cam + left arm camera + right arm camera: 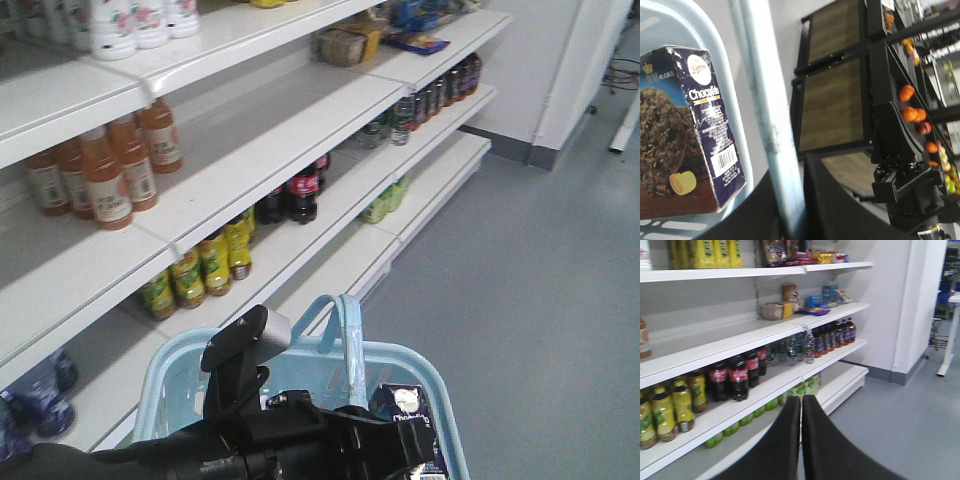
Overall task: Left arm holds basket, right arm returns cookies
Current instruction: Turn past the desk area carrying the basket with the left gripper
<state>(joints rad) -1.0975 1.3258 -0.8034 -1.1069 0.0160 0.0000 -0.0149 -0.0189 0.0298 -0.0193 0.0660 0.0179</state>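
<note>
Pick not started. Dark navy cardboard cookies box (405,410) sits in the light blue slotted plastic basket (165,375), 5 o'clock in the front view. Left gripper (790,175) jaws clamp its arched light blue handle (757,90). Right gripper (801,432) jaws are closed and empty. Next: open them, reach the box.

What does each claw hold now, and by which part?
The left claw grips the basket by its handle; the right claw is shut, holding nothing.

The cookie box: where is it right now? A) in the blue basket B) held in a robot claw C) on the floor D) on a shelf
A: the cookie box lies inside the light blue basket, while the right gripper is shut with nothing between its fingers.
</note>
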